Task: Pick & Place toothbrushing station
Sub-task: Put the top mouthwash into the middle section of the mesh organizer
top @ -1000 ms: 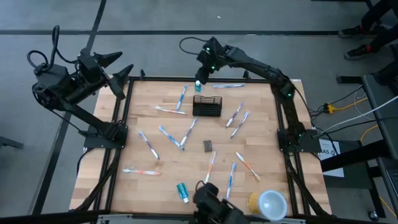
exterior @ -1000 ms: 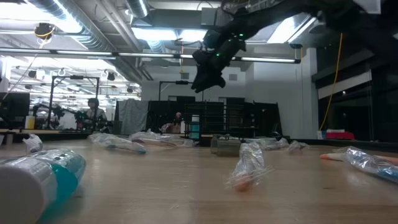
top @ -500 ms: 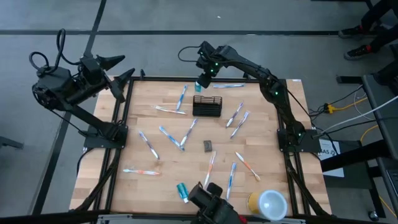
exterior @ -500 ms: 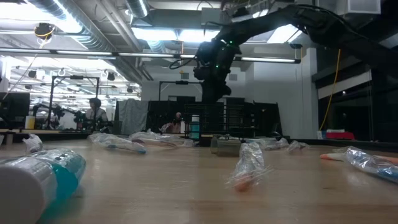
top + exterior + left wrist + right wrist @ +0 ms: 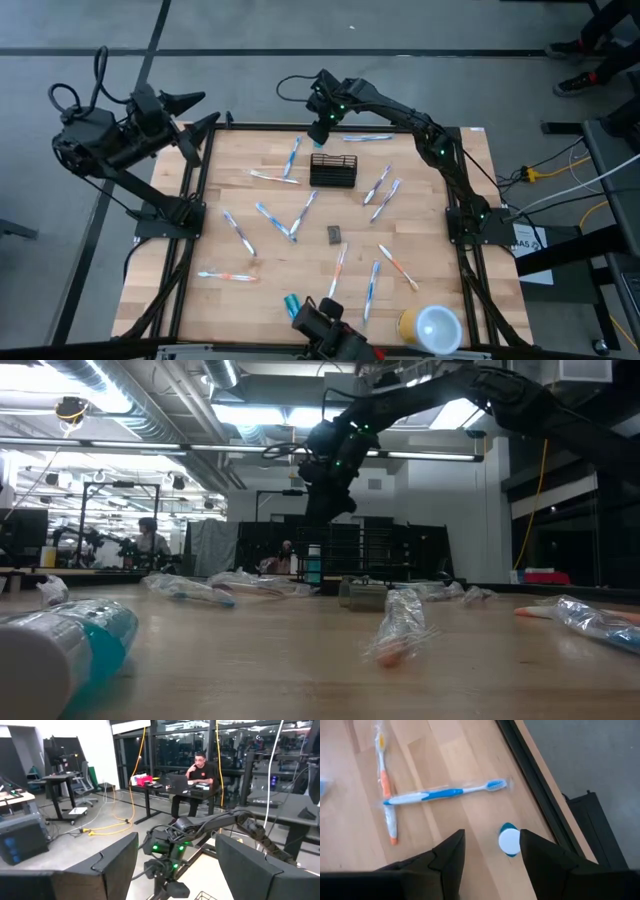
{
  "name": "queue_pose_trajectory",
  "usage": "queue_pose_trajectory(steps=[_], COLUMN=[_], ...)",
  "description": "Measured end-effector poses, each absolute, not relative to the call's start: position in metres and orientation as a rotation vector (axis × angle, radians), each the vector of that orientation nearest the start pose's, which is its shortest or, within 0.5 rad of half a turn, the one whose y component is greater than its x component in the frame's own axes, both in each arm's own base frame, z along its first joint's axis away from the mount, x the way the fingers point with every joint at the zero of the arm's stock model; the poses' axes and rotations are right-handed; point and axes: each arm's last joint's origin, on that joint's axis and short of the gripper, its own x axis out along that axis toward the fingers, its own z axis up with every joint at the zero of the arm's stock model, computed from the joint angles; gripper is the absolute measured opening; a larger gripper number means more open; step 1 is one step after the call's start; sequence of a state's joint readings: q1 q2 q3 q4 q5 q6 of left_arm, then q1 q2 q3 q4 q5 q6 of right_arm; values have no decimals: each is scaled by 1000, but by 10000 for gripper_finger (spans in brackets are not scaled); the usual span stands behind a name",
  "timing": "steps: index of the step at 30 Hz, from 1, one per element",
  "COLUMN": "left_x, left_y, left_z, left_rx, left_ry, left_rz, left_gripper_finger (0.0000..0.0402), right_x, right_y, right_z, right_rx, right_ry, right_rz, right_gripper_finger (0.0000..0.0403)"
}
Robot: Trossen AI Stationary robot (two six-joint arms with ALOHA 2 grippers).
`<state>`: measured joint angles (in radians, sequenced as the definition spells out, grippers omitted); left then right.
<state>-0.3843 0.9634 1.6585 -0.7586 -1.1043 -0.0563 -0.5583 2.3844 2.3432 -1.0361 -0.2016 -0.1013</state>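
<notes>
The right arm reaches from its base at the table's right edge across to the far edge, elbow bent, wrist turned down. The right gripper point(image 5: 322, 128) hangs above the table's far side, its two dark fingers point(image 5: 451, 854) parted with nothing between them. The left arm sits folded off the table's left far corner, raised clear of the surface; the left gripper point(image 5: 196, 112) points about level, fingers spread wide and empty.
</notes>
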Motion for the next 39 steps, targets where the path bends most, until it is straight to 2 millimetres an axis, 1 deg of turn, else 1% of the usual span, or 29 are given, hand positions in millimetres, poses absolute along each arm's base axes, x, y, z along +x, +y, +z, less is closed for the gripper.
queue_pose_trajectory(steps=[8, 13, 17, 20, 22, 25, 28, 33, 39], left_x=[115, 119, 121, 120, 120, 120, 125, 140, 153], left_y=[-20, -21, -22, -22, -22, -23, -24, -30, -36], left_z=[521, 526, 529, 533, 536, 539, 542, 543, 546], left_rx=[-14, -24, -53, -94, -126, -160, -181, -219, -237], left_ry=[7, -27, -59, -101, -130, -167, -191, -225, -244], left_rz=[664, 641, 633, 630, 612, 595, 602, 603, 611], left_gripper_finger=[261, 261, 261, 261, 261, 261, 261, 261, 261], right_x=[431, 429, 425, 424, 425, 430, 432, 429, 432], right_y=[-263, -264, -263, -262, -261, -259, -260, -258, -252], right_z=[250, 249, 247, 246, 246, 248, 249, 247, 246], right_rx=[296, 273, 332, 361, 353, 283, 238, 202, 198], right_ry=[1024, 1047, 1095, 1110, 1106, 1088, 1068, 1117, 1116], right_rz=[-286, -347, -415, -432, -414, -392, -386, -362, -301], right_gripper_finger=[190, 190, 190, 190, 190, 190, 190, 190, 190])
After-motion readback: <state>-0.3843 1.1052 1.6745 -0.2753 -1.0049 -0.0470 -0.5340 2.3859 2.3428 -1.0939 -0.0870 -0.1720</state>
